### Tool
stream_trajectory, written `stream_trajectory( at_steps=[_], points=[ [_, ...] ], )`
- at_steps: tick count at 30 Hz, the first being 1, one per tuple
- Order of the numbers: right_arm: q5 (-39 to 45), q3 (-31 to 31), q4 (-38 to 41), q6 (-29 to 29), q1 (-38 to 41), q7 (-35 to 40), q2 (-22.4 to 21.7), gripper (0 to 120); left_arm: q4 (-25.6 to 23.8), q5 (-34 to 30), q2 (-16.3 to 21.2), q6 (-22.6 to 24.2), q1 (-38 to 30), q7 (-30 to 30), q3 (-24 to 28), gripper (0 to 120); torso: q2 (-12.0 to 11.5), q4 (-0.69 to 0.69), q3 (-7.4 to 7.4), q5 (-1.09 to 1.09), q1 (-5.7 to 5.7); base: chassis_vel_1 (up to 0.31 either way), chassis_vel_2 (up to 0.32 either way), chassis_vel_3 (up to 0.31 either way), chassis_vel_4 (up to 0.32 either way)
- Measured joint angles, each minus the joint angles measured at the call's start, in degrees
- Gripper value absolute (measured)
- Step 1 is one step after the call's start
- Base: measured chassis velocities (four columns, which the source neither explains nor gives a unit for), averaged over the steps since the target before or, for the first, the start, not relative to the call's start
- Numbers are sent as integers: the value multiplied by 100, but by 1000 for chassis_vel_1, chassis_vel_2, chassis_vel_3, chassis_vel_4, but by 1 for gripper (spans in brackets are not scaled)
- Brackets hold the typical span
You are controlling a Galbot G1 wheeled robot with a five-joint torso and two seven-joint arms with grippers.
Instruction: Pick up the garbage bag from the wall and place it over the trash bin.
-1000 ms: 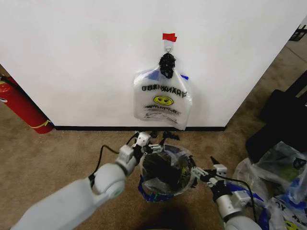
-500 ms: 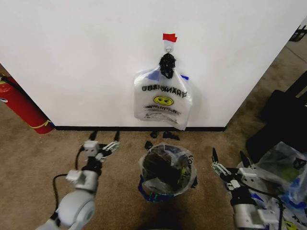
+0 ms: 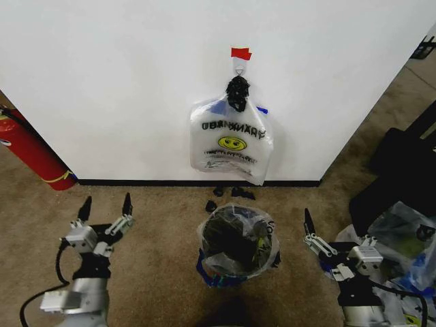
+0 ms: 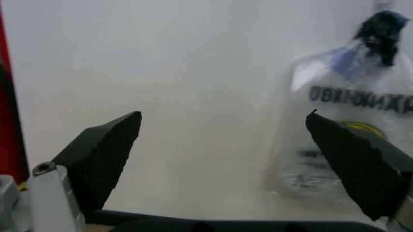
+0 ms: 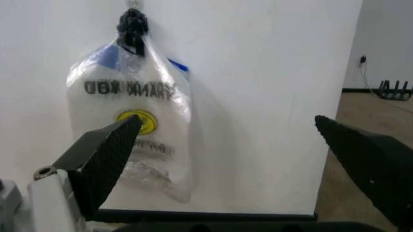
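**Head view: both grippers open high beside the lined bin**

Head view shows the left gripper [image 3: 105,210] high over the brown carpet [image 3: 163,218], to the left of the bin, its two black fingers spread wide and holding nothing. In the left wrist view the same fingers [image 4: 103,154] stand far apart, framing the wall. The right gripper [image 3: 334,235] is held high on the other side of the bin, near a heap of plastic bags [image 3: 402,245] on the floor. One of its black fingers points up in the head view, and the right wrist view shows both fingers [image 5: 106,154] well apart and empty.

Between the two grippers stands the small round black wire-mesh trash bin with a blue base [image 3: 235,255]. The thin see-through garbage bag with blue edges [image 3: 257,221] lies draped over its rim and into its opening.

Behind the bin rises the plain white wall with a black baseboard [image 3: 122,102]. A whiter flat bag with a yellow smiley face [image 3: 230,143] hangs there from a small metal hook [image 3: 239,67] under a piece of red tape [image 3: 240,52]. A red fire extinguisher [image 3: 30,153] leans at the wall's foot, far left.
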Motion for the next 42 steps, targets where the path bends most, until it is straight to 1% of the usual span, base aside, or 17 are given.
stream_trajectory(
  at_steps=[3, 10, 19, 26, 42],
  points=[
    [-213, -92, 48, 53, -51, 51, 17, 100, -78, 215, -49, 24, 20, 6, 119, 100, -1, 0, 0, 0, 0, 0, 0, 0, 0],
    [-294, -153, 61, 164, -84, 108, 114, 100, -145, 319, -193, 92, 35, -157, 167, 100, -1, 0, 0, -1, 0, 0, 0, 0, 0],
    [-457, -183, -23, 294, -93, 165, 264, 100, -144, 505, -193, 104, 28, -227, 326, 100, -1, 0, 0, -1, 0, 0, 0, 0, 0],
    [-563, -246, -95, 403, -93, 192, 287, 100, -176, 643, -218, 181, -11, -283, 420, 100, -1, 0, 0, 0, 0, 0, 0, 0, 0],
    [-835, -264, -174, 287, 27, 317, 308, 100, -201, 837, -302, 273, 24, -301, 530, 100, -1, 1, 0, 0, 0, 0, 0, 0, 0]
  ],
)
